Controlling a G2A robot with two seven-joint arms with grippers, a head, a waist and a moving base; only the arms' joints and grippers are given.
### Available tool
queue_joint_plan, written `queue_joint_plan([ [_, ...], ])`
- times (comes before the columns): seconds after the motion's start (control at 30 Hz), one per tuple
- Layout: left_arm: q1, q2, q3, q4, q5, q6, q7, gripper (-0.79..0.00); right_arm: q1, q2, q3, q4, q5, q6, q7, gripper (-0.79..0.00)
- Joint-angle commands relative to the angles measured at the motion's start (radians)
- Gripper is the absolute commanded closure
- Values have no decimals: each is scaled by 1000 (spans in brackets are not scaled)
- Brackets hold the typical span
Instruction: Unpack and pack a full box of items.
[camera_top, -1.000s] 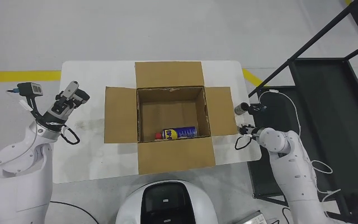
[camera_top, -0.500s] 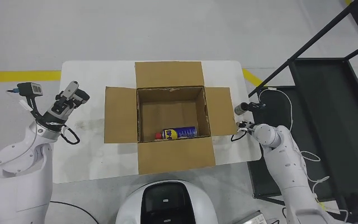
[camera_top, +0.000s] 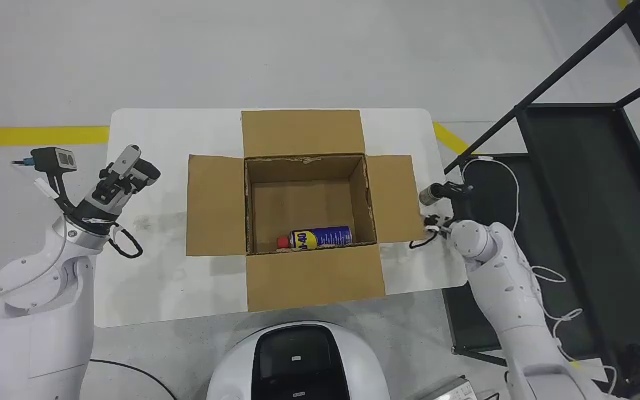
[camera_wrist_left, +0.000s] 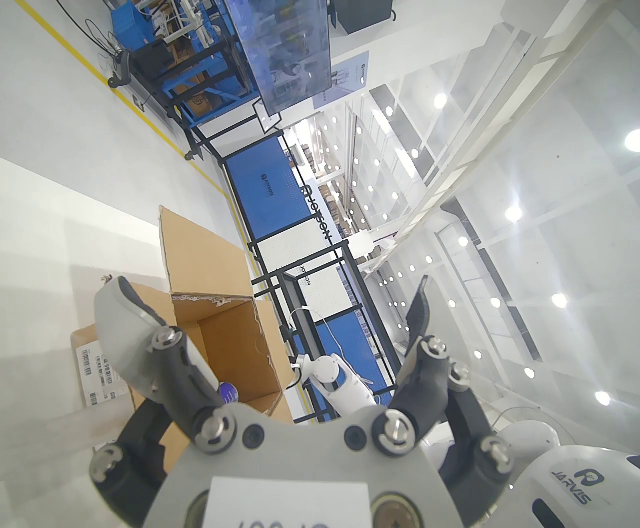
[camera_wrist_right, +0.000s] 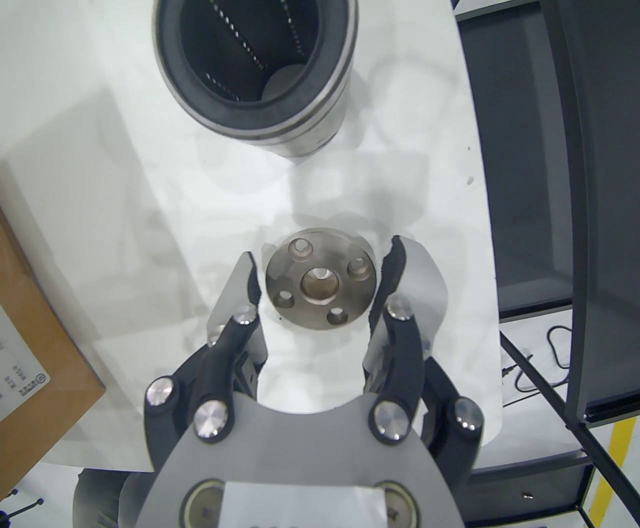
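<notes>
1. the right tool (camera_wrist_right: 322, 257) hangs over the counter (camera_top: 160, 290) near its right edge, its fingers set a modest way apart, one on each side of a round metal flange (camera_wrist_right: 320, 287) that lies flat with its bolt holes facing up. nothing is clamped yet. one finger looks to be at the rim, while the other shows a sliver of white counter between.
2. the step in hand looks to be picking this flange up, probably for packing. to do it well, centre the disc between the fingers before closing, so it is not nudged sideways across the smooth top.
3. the disc is low and hard-edged, so the fingertips should sit right down at the counter and bite the rim squarely (a high pinch would likely slip off).
4. a metal sleeve (camera_wrist_right: 330, 100) sits near the flange, beyond the fingertips, so lift straight up rather than sweep forward.
5. the cardboard box (camera_top: 306, 130) stands open in the middle of the counter, its four flaps folded out. a blue spray can (camera_top: 318, 238) lies on its side against the inner wall nearest the robot. the carry should clear the right flap.
6. the left tool (camera_wrist_left: 265, 290) is held off the counter's left side, spread wide and empty.
7. the counter is white and glossy. a black rack (camera_top: 570, 160) stands just beside its right edge, and a yellow line (camera_top: 50, 134) crosses the pale floor.
</notes>
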Motion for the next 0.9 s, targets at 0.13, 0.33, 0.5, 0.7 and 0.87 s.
queue_joint_plan([
  [0.13,0,0,0,0,0,0,0,-785,-121,19,109,-169,54,-19,23,-785],
  [0.33,0,0,0,0,0,0,0,-785,-264,33,255,-421,142,-15,34,-785],
  [0.5,0,0,0,0,0,0,0,-785,-323,37,316,-651,250,-65,82,-785],
  [0.7,0,0,0,0,0,0,0,-785,-266,42,200,-829,249,-111,186,-785],
  [0.87,0,0,0,0,0,0,0,-785,-164,42,5,-860,131,-131,270,-785],
])
